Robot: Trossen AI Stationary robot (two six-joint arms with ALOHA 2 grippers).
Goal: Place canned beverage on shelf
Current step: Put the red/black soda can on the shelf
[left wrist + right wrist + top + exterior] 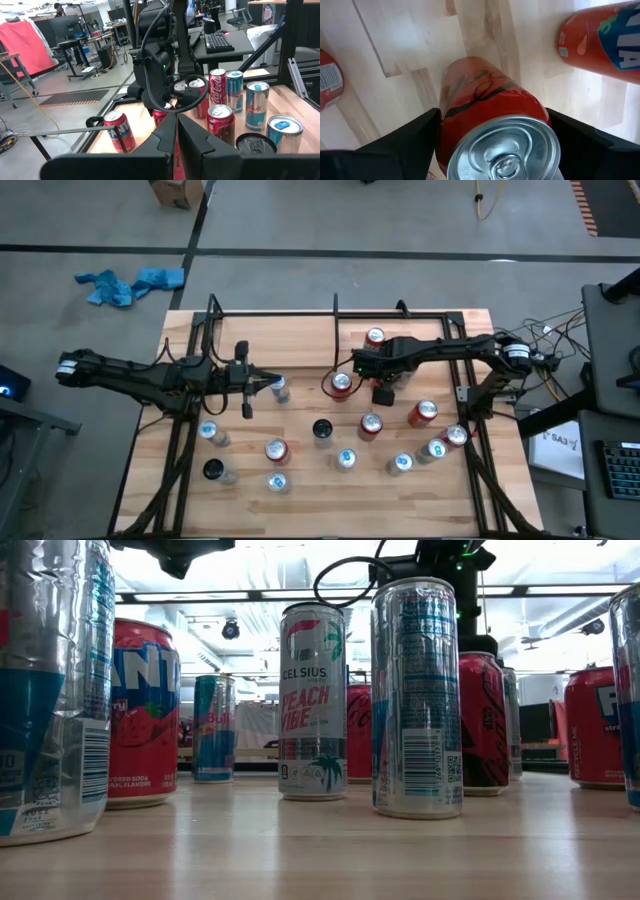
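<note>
One camera is looking straight down on the desk (pixel 300 470); another is looking level across it, sharing the cans (pixel 416 700).

Upright cans (pixel 371 424) crowd the table's (pixel 310 480) near half; bare planks lie behind them.

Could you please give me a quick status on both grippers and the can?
Right gripper straddling red Coca-Cola can, fingers either side, can upright on table. Left gripper shut, waiting left of centre. Other cans close by.
</note>
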